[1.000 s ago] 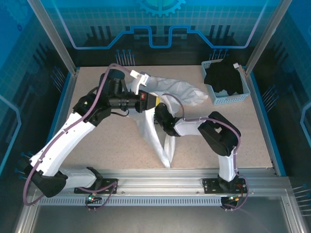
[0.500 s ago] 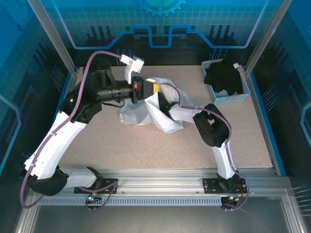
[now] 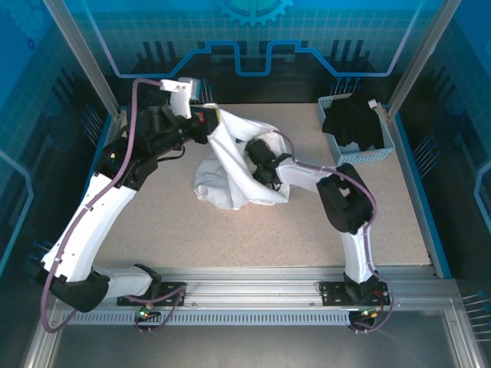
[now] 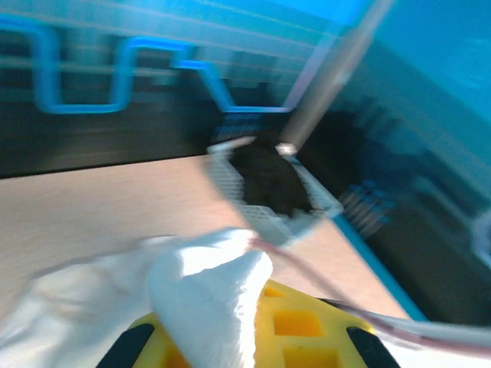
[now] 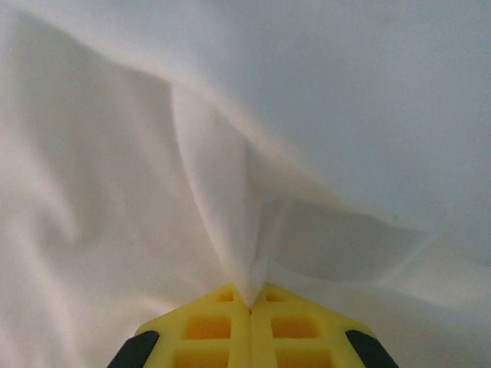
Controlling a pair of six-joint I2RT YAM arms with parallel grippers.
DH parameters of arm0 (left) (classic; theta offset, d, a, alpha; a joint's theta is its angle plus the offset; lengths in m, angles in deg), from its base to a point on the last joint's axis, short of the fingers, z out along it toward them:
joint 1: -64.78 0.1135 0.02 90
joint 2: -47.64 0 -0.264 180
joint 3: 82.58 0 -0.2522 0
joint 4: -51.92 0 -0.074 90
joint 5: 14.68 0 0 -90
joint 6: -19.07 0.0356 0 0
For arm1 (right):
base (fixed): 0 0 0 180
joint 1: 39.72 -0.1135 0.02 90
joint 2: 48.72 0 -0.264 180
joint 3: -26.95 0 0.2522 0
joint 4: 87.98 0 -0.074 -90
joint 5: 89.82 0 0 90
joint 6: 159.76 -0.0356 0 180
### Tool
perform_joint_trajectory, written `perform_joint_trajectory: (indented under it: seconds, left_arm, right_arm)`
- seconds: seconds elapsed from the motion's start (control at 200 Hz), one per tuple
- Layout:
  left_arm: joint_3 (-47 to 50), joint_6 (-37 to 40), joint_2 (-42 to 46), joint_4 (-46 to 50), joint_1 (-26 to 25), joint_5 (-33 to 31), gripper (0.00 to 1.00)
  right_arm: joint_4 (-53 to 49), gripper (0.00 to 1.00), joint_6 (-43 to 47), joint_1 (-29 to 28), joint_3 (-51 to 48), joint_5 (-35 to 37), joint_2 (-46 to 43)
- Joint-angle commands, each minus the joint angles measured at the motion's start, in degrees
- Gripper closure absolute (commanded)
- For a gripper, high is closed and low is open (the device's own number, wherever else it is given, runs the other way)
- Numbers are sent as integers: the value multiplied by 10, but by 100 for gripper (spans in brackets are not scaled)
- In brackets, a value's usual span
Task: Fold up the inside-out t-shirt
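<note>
Top external view: shirt lay bunched mid-way across the table, both grippers clamped on it.
Left gripper held an edge raised; right gripper pinched a fold, jaws together. Spreading the grips apart evenly, keeping the cloth taut, would likely flatten it best.

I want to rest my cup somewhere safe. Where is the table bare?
Bare: the near strip of table between the shirt and the near edge, and the right side in front of the basket. Crowded: far middle, where the left gripper and right gripper hold the shirt.
</note>
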Motion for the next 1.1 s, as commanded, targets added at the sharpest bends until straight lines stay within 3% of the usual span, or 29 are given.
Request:
perform_joint_trajectory:
  seconds: [0.0, 0.145, 0.255, 0.365, 0.455, 0.615, 0.73, 0.855, 0.9, 1.04, 1.095]
  left_arm:
    - [41, -27, -9, -20, 69, -81, 100]
    - [100, -57, -23, -49, 135, -87, 100]
    - [135, -71, -38, -78, 143, -87, 100]
    - [139, -79, -73, -91, 139, -39, 100]
    - [136, -83, -103, -95, 135, -12, 100]
    - [165, -94, -126, -99, 169, -66, 100]
    - [226, -129, -132, -132, 211, -69, 100]
    - [298, -140, -144, -164, 215, -69, 100]
    - [318, -140, -148, -172, 214, -58, 92]
    - [360, -126, -120, -169, 191, -34, 45]
    - [377, -118, -87, -172, 163, -37, 33]
  right_arm:
    - [37, 100, 20, 5, -64, -83, -129]
    - [105, 100, 26, 6, -166, -145, -238]
    - [155, 100, 22, 11, -208, -198, -287]
    - [193, 100, 10, 11, -203, -265, -289]
    - [211, 100, 1, 11, -188, -278, -286]
    - [225, 100, 0, 41, -181, -310, -351]
    - [253, 100, -21, 77, -195, -349, -408]
    - [257, 100, -24, 88, -210, -359, -416]
    - [257, 100, -23, 89, -215, -361, -409]
    - [261, 100, -19, 90, -224, -366, -384]
    - [259, 100, -17, 90, -225, -364, -373]
